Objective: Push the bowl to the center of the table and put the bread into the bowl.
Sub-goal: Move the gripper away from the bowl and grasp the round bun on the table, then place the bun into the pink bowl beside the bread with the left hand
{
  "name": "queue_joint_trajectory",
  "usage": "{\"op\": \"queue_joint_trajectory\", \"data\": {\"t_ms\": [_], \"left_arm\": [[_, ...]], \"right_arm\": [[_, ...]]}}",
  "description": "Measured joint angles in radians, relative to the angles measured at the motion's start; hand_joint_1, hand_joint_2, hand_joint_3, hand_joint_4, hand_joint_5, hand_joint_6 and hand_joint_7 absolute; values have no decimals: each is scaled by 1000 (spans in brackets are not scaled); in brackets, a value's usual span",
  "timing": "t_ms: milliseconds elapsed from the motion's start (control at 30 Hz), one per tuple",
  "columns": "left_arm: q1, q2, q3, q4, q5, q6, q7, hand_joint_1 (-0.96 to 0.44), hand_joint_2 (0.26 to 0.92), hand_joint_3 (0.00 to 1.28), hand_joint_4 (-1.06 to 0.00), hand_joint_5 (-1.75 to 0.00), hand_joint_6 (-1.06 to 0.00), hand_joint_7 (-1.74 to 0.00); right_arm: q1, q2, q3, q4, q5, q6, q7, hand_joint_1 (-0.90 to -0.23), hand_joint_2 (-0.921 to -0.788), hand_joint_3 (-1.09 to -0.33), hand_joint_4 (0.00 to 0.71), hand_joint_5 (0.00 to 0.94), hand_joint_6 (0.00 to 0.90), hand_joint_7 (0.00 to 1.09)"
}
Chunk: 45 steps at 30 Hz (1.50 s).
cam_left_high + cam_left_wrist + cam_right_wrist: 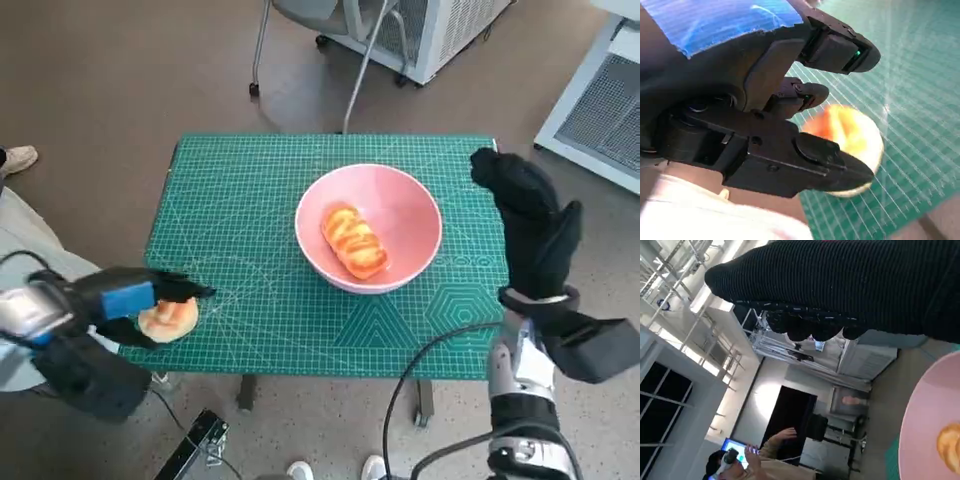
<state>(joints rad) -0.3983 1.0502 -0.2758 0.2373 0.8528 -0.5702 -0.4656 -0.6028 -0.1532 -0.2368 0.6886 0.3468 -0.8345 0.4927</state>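
A pink bowl (400, 190) stands right of the middle of the green cutting mat (240, 190), with a glazed bread roll (355, 240) lying inside it. A second round bread (168, 320) lies at the mat's front left edge. My left hand (120, 300) hovers over that bread, fingers spread. In the left wrist view the bread (852, 130) shows blurred between the black fingers (835, 165) of the left hand (765, 100), which do not clamp it. My gloved right hand (530, 215) stands raised beside the bowl's right side, holding nothing. The right wrist view shows the glove (840, 285), the bowl (930, 425) and its roll (950, 445).
Chair legs (300, 40) and a white cabinet (600, 100) stand behind the table. A person's leg (20, 230) and shoe (20, 157) are at the left. A black cable (420, 380) hangs near the front right. A seated person (765, 455) appears in the right wrist view.
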Motion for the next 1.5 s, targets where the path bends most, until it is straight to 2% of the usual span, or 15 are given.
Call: {"op": "queue_joint_trajectory", "data": {"t_ms": [100,200,267,300,333,367,467,633,867,1200,1500], "left_arm": [[-8,-21,-27,33,16,5,3,7,811,17,-362,-40,-500,-32],[-29,-38,-43,60,17,12,1,42,872,37,-479,-64,-597,-62],[-45,-43,-52,77,22,12,11,64,901,129,-582,-97,-689,-97],[-53,-44,-57,87,27,10,22,51,905,153,-539,-356,-658,-348],[-60,-45,-61,99,35,3,43,33,911,208,-455,-751,-593,-731],[-66,-46,-65,112,42,-3,66,22,914,232,-419,-982,-561,-971],[-81,-50,-75,145,58,-21,132,8,919,222,-427,-1197,-563,-1228],[-105,-51,-85,180,79,-52,204,2,920,110,-547,-1156,-690,-1209],[-131,-51,-68,186,41,-77,210,0,920,41,-606,-1121,-782,-1122],[-216,-41,39,115,-87,-58,155,0,920,31,-602,-1185,-801,-1045],[-320,-45,121,2,-198,-7,105,1,920,46,-587,-1245,-776,-1029]], "right_arm": [[0,-4,-2,0,0,-6,0,-701,-921,-733,431,4,211,621],[0,-5,-4,-2,1,-6,0,-693,-921,-736,431,3,212,618],[0,-5,-3,-3,0,-6,0,-687,-921,-737,431,3,212,615],[0,-5,-4,-3,0,-6,0,-686,-921,-738,431,3,212,615],[0,-5,-4,-3,0,-6,0,-684,-921,-739,431,3,211,614],[0,-5,-4,-4,0,-6,0,-682,-921,-741,431,3,211,613],[1,-5,-4,-7,0,-7,0,-680,-921,-742,430,2,209,611],[1,-5,-4,-7,1,-9,0,-683,-921,-739,434,4,212,607],[1,-5,-4,-1,1,-11,0,-683,-921,-740,435,4,215,602],[0,-5,-4,6,4,-12,12,-700,-921,-739,436,3,218,597],[0,-5,-9,14,5,-12,19,-680,-921,-742,440,5,220,591]]}}
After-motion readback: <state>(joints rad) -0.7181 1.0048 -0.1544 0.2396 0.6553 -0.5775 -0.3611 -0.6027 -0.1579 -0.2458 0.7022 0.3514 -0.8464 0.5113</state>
